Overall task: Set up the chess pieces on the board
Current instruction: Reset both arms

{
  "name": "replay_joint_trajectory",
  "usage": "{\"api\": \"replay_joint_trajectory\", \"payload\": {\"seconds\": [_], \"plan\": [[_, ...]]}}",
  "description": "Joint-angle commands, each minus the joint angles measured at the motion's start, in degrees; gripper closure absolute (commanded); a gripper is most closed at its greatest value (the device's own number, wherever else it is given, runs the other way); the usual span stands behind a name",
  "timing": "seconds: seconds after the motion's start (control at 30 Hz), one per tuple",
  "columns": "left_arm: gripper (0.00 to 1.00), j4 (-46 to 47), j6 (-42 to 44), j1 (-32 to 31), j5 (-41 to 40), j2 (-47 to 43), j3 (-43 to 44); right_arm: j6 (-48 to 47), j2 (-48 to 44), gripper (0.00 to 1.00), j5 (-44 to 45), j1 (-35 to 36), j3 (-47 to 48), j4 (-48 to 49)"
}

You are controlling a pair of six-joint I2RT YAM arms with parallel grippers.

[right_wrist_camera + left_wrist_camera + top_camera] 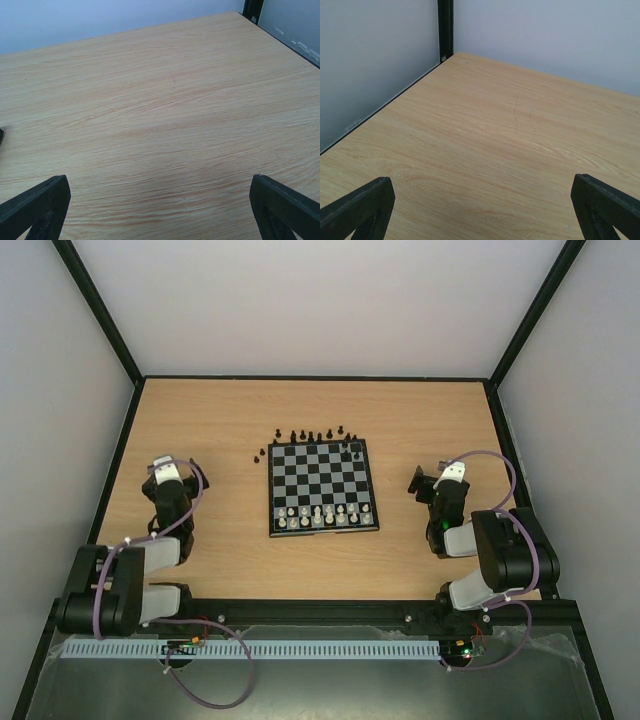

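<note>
the board (323, 486) is seen lying flat near the middle of the wooden table (200, 420), between the two arms and apart from both. the whitish chess pieces (318, 516) are lined up in two rows on the squares along the board's near edge. the black chess pieces (312, 436) are mostly found off the board: a loose row is stood on the table just beyond the far edge, a few more are gathered beside the far left corner, and a small cluster is placed on or at the far right corner squares. how many are upright cannot be told at this size.

the left gripper (481, 200) is held low over bare wood on the left side of the table, well apart from the board. its fingers (362, 210) are spread wide and nothing is held between them. in the left wrist view only the table surface, the grey side walls (370, 60) and a black corner post (445, 27) are shown.

the right gripper (160, 200) is likewise held to the right of the board, its fingers (285, 205) spread wide with nothing between them. bare wood grain and the far right corner of the enclosure are seen ahead of it.
</note>
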Motion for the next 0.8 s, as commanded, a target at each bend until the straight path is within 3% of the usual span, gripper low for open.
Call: {"api": "replay_joint_trajectory", "payload": {"seconds": [0.0,0.1,0.2,0.77], "plan": [[0.0,2.25,-2.63,2.12,2.34,5.73,5.67,-0.68,0.19,0.01,0.46,-0.16,1.0,2.94],[0.0,1.79,-0.9,2.13,1.25,8.29,7.82,-0.72,0.23,0.01,0.42,-0.19,1.0,2.94],[0.01,11.22,-0.17,2.33,-1.12,10.39,4.52,-0.64,0.18,0.01,0.36,-0.25,0.96,2.92],[0.0,7.02,1.16,1.54,-0.97,13.5,8.57,-0.63,0.19,0.01,0.35,-0.25,1.0,2.85]]}}
